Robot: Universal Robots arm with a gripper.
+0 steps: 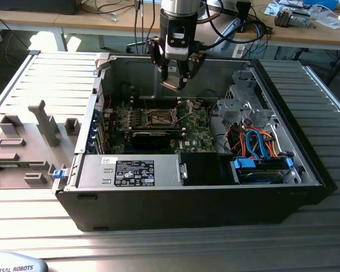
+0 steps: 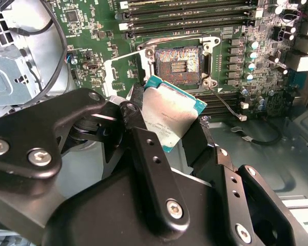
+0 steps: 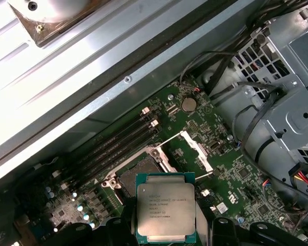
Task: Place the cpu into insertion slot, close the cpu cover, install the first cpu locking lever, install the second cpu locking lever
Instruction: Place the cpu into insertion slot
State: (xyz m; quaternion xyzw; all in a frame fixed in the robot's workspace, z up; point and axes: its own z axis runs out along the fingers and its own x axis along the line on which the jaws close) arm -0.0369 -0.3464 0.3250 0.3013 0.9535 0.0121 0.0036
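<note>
Cpu: the cpu [image 3: 166,207] is held in the gripper [image 1: 174,85], with its silver-grey top towards the first wrist view and its green edge showing around it. In the second wrist view it [image 2: 167,115] is tilted.
Fingers: the two black fingers [image 2: 143,138] are closed on opposite edges of the cpu and grip it between them.
Place of the cpu: it is in the air above the motherboard [image 1: 198,136], near the insertion slot [image 2: 178,61] but apart from it, not inside.
Insertion slot: it is uncovered, and the field of gold contacts is bare in the second wrist view.
Cpu cover: the cpu cover [image 3: 197,150] is swung up, away from the slot, at one edge of it.
Lever: one thin wire lever [image 2: 223,102] stands free beside the slot.
Memory slots: long dark memory slots [image 3: 113,148] lie just beside the insertion slot.
Case: the motherboard lies in an open black computer case [image 1: 204,204], and the gripper hangs inside it near the far wall.
Labelled box: a grey box with labels [image 1: 130,173] sits at the near wall of the case.
Around: the case rests on a ribbed grey table [image 1: 158,243]; grey holders [image 1: 45,122] stand at the exterior view's left.
</note>
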